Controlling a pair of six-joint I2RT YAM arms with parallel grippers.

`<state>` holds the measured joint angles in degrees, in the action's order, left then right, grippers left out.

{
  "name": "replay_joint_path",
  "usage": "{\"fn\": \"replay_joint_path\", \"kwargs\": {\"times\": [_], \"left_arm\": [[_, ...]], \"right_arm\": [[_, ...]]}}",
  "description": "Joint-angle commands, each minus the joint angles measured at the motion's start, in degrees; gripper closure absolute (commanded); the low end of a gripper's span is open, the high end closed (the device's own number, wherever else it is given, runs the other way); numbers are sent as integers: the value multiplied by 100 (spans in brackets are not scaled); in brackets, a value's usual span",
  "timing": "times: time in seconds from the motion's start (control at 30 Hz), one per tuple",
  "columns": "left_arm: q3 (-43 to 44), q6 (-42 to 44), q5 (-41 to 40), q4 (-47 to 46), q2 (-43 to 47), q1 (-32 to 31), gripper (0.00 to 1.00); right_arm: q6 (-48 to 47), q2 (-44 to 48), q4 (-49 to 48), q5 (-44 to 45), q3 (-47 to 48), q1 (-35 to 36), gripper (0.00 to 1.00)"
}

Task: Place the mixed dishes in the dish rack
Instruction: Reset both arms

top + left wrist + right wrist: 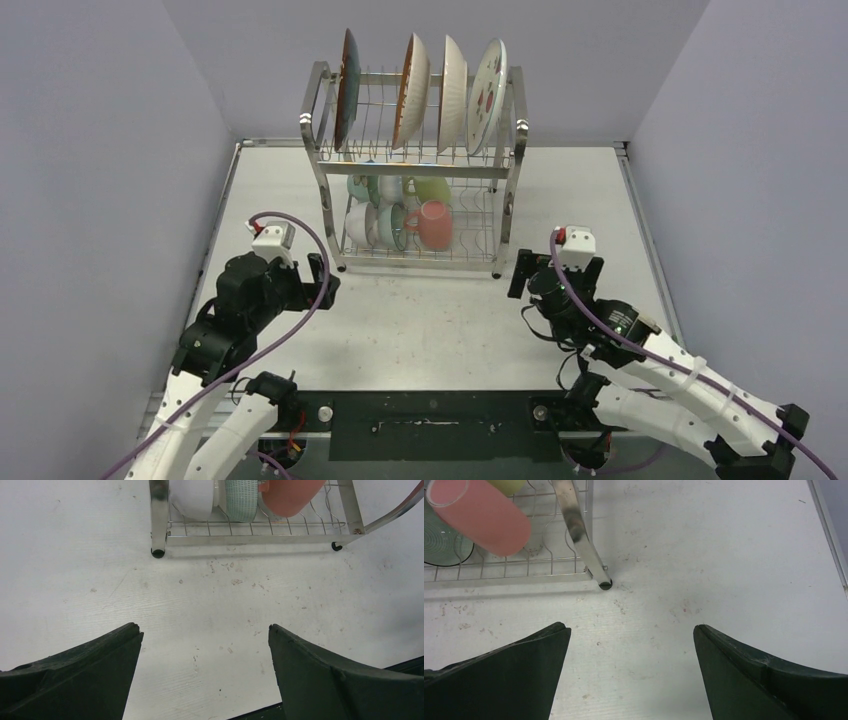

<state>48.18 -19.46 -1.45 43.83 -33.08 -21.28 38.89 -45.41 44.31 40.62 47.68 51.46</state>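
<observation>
While both arms sit well above the table (440, 320), we see the left end effector (202, 627) and the right end effector (631, 627) spread wide, holding nothing. The dish rack (432, 170) stands just beyond them. Four plates (412, 92) stand upright in its top tier. Bowls (362, 222), a green mug (432, 189) and a pink mug (434, 224) fill the lower tier.

Pale lavender walls (100, 150) around a scuffed white table (420, 330).

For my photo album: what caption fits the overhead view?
Rack loaded: plates on top, bowls and mugs below; left gripper and right gripper open, empty.
</observation>
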Motion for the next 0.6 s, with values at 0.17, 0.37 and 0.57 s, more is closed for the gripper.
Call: {"fn": "replay_joint_path", "kwargs": {"times": [0.17,0.37,0.57], "left_arm": [[-92,24,329,-492,-80,56,3],[-121,39,623,-558,-211,182,3],[-125,47,751,-578,-235,246,3]], "right_arm": [[195,728,902,191,199,60,0],[26,910,836,127,119,107,0],[-188,683,649,-32,70,166,0]]}}
